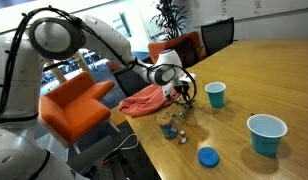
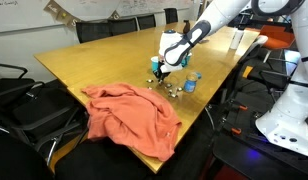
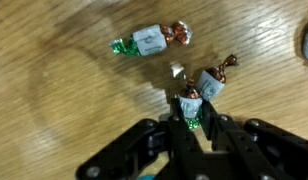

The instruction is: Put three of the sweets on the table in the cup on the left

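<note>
1. In the wrist view the jaws are seen drawn nearly together, with the green twisted end of a wrapped sweet (image 3: 200, 90) pinched between the dark fingers (image 3: 180, 128).
2. The gripper (image 1: 180, 95) is pointed down at the table (image 1: 269, 70), its tips at the surface.
3. A second sweet (image 3: 149, 40) is seen lying just beyond, apart from the pinched one.
4. The arm (image 1: 119, 45) is stretched out low over the table (image 1: 142, 100), with the wrist bent downward.
5. The cup (image 1: 215, 94) is stood upright near the gripper; a wider teal cup (image 1: 266, 133) is placed well apart.
</note>
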Motion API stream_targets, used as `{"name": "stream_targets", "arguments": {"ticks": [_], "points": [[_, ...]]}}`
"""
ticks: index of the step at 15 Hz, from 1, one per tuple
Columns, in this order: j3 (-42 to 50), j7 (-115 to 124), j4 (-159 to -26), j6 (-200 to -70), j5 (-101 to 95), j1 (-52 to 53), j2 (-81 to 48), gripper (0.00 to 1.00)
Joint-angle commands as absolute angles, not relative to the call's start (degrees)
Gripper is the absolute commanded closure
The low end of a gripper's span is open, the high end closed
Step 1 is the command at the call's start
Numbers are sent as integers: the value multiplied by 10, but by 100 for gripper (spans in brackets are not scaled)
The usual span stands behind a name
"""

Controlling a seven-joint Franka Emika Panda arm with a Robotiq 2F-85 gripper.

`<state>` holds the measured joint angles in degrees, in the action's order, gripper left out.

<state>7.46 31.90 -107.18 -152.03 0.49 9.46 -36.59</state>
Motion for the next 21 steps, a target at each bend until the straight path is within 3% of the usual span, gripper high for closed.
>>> {"name": "stream_targets", "arguments": {"ticks": [1, 9, 21], "points": [[77, 328, -1095, -1548, 36, 91, -306, 94], [104, 364, -1063, -1582, 63, 73, -238, 94], [258, 550, -1043, -1655, -131, 176, -329, 94]]}}
